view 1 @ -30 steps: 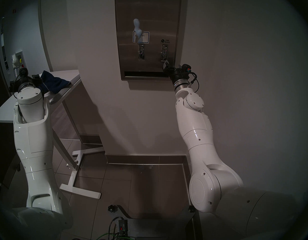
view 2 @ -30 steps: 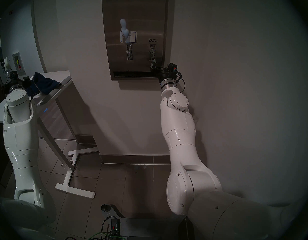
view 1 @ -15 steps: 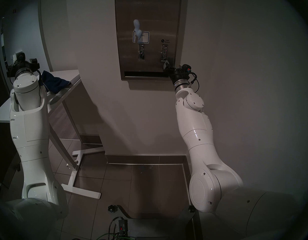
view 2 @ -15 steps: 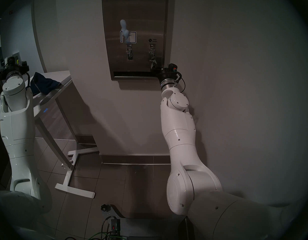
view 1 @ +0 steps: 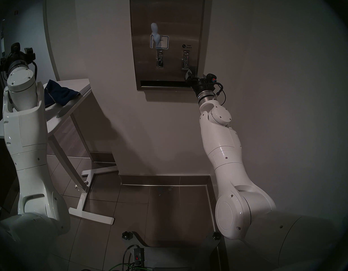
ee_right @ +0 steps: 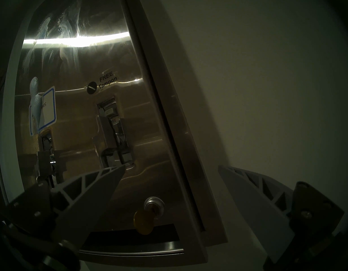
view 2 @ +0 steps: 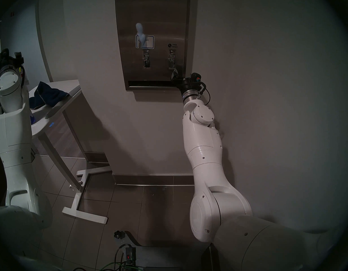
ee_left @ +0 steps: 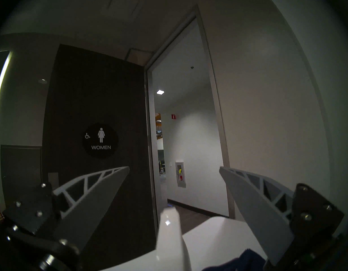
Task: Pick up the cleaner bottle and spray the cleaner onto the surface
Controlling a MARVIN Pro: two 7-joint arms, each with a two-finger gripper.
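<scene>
Left gripper [ee_left: 174,168] and right gripper [ee_right: 171,167] are gaping wide, holding nothing, while the cleaner bottle [ee_left: 169,231] is standing on the far-left table [ee_left: 218,233], only its white head showing, probably slick, liquid-heavy, best taken round the neck.

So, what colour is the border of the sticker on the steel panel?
Blue, around a white sticker; the right wrist view shows it best.

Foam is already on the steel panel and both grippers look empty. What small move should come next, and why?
Probably raise the left gripper further above the white table. The foam clings to the steel panel, running onto its sticker, so spraying seems done; the left gripper and the right gripper are open and empty.
</scene>
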